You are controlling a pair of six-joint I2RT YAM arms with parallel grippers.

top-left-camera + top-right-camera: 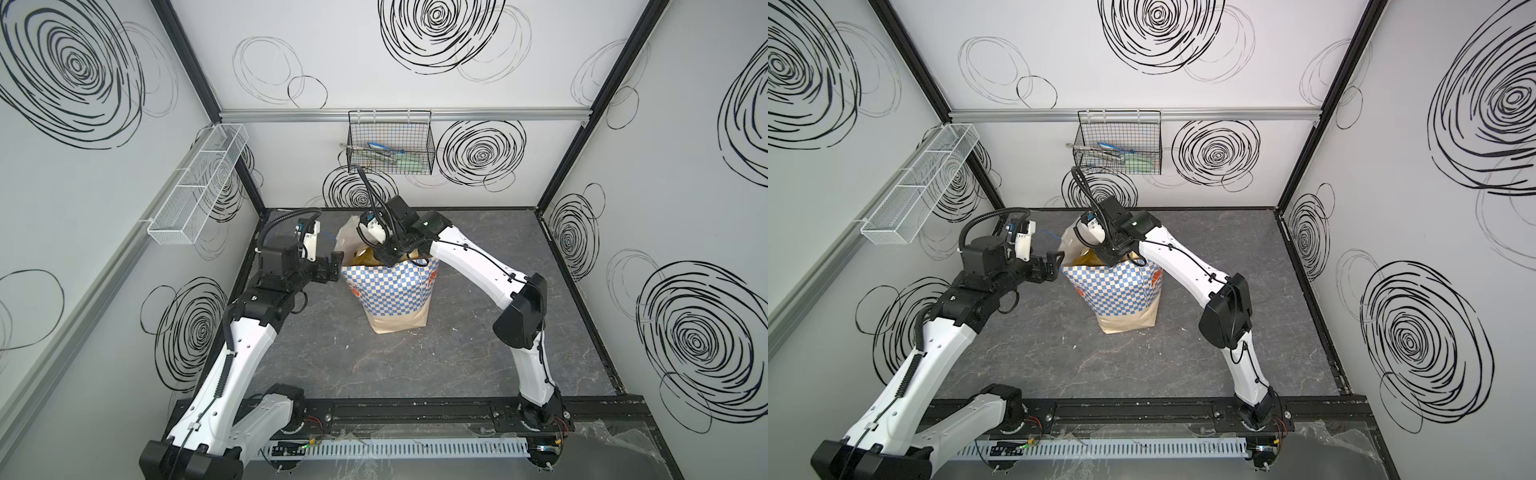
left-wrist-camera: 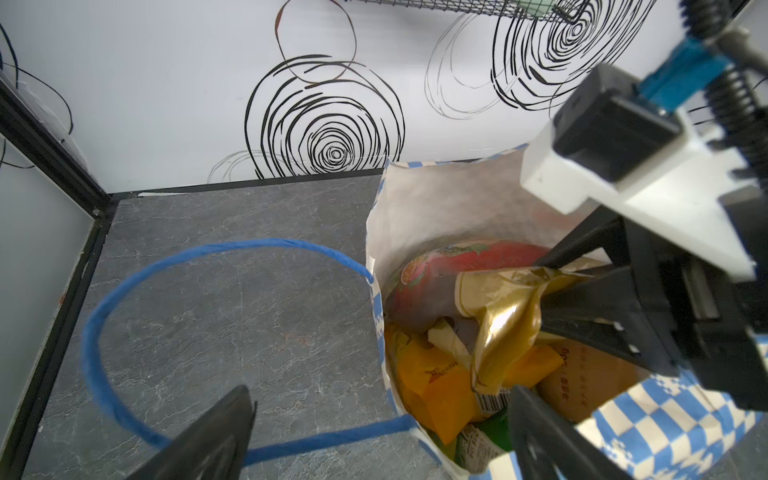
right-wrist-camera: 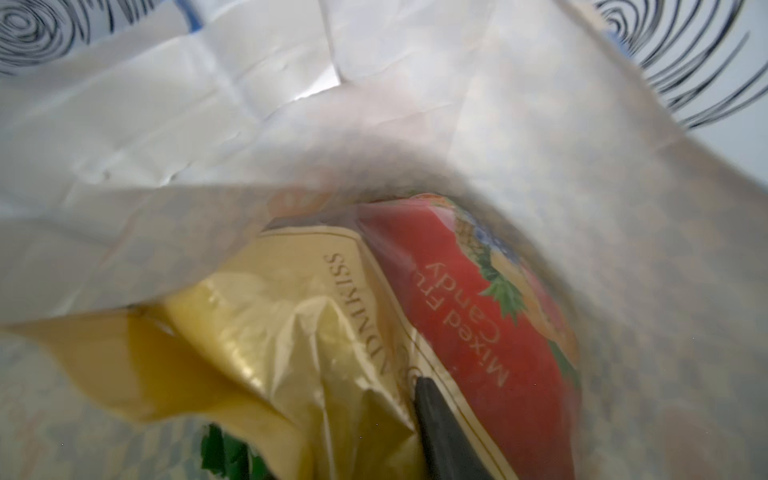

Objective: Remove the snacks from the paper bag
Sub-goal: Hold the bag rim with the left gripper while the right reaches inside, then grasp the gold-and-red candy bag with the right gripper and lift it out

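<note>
Grey, marble-veined tabletop (image 1: 457,365) carries the paper bag (image 1: 390,295), which stands upright near the middle, toward the back wall, with its mouth open. A black wire basket (image 1: 390,145) hangs on that wall above it, well apart.

The left hand (image 1: 337,266) sits at the top left edge of the bag with its fingers (image 2: 208,436) spread wide. In the left wrist view one finger is outside the bag over the tabletop and the other is over the mouth. The bag's side wall lies between them and nothing is gripped. The right hand (image 2: 544,282) reaches down into the mouth from the right and is clamped on the crumpled top of the gold bag (image 2: 498,316), with foil bunched between its fingers.

The snacks all lie inside the paper bag. The red fruit-printed pouch (image 2: 449,266) leans on the far inner wall, touching the gold bag. Lower down are the yellow-orange bags (image 2: 432,386), the light brown pouch with Chinese characters (image 2: 582,382) beneath the right hand, and a small green packet (image 2: 486,440) near the rim. A blue cord handle (image 2: 124,299) loops out from the bag's side over the tabletop.
</note>
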